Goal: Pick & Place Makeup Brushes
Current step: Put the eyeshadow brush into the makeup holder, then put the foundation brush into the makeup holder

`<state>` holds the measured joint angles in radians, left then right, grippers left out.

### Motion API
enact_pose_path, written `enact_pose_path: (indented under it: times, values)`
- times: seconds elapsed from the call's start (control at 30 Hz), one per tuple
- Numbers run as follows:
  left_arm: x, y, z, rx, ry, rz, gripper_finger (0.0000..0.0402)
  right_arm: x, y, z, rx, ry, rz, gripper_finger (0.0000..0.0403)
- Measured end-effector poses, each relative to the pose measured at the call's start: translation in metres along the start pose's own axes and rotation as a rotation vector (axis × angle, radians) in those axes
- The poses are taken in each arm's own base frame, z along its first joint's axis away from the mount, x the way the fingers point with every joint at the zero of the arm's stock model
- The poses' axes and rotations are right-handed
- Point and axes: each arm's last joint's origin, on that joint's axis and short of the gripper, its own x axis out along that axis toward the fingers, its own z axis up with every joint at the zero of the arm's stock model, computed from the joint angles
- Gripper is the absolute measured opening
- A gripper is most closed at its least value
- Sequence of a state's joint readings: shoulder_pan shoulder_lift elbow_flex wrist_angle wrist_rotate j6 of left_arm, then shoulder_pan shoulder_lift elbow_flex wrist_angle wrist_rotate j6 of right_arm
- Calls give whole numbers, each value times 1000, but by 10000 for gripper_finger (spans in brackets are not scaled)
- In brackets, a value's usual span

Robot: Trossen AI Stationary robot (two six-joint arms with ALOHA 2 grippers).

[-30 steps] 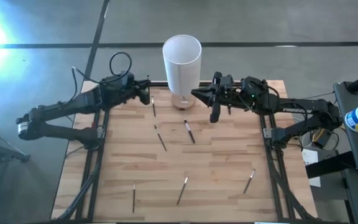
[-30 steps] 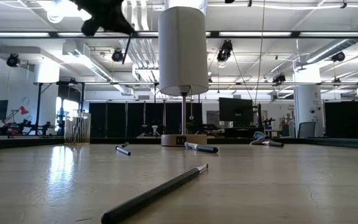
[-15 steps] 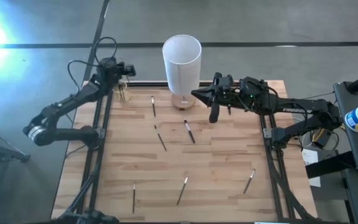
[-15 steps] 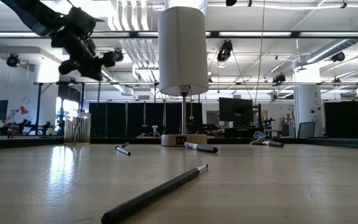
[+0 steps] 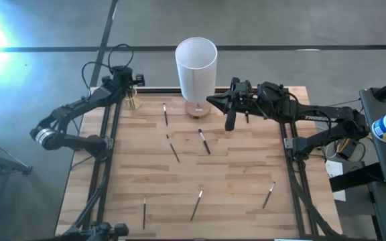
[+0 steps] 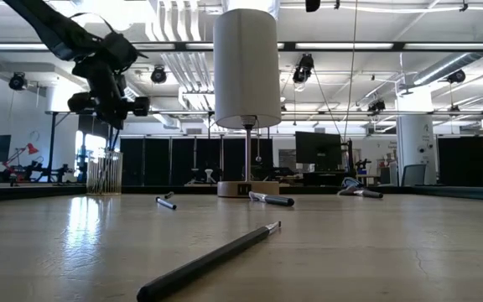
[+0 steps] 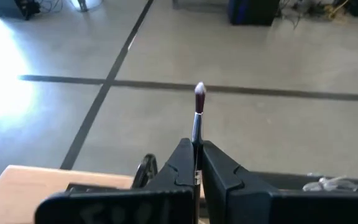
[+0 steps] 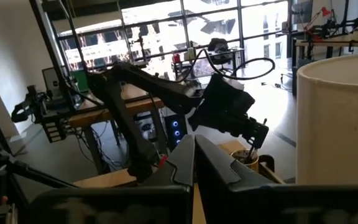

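Wooden table (image 5: 233, 174): seven makeup brushes (image 5: 204, 141) lie scattered. Left gripper (image 7: 196, 163), clamped on one brush (image 7: 198, 106), hangs above small clear cup (image 5: 134, 100) at far-left corner. Risk: brush misses rim, tips cup. Right gripper (image 5: 230, 119) shut, apparently empty, beside white cylinder (image 5: 196, 67).

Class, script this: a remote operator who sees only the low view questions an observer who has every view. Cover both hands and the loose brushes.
Operator: What is the left hand gripping?
Observer: Its wrist view shows the left hand shut on a makeup brush, with the bristle end pointing away.
Operator: I can't find the right hand.
Observer: From above, the right hand is shut, close beside the white cylinder.
Operator: How many brushes are loose?
Observer: At least six lie on the table.
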<state>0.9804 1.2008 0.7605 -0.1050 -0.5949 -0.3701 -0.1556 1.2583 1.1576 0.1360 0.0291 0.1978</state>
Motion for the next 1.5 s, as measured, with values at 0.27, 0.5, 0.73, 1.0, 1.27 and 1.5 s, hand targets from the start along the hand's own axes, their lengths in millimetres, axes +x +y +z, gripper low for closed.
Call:
enact_pose_path:
  times: [0.27,0.5,0.73,1.0,1.27,1.5]
  values:
    - [4,-1,-10,9,61,4,29,0,0,0,0,2,0,8]
    - [6,1,-29,7,110,-7,35,0,0,0,0,2,0,8]
    - [-2,1,-27,1,116,-19,14,0,0,-1,0,10,-2,8]
    - [-46,11,5,-12,108,-270,9,-15,-4,-7,55,148,-113,8]
    - [-103,17,3,-13,10,-652,0,-31,-14,-65,142,376,-292,8]
    - [-122,10,-43,36,6,-902,0,-28,-19,-141,373,474,-360,8]
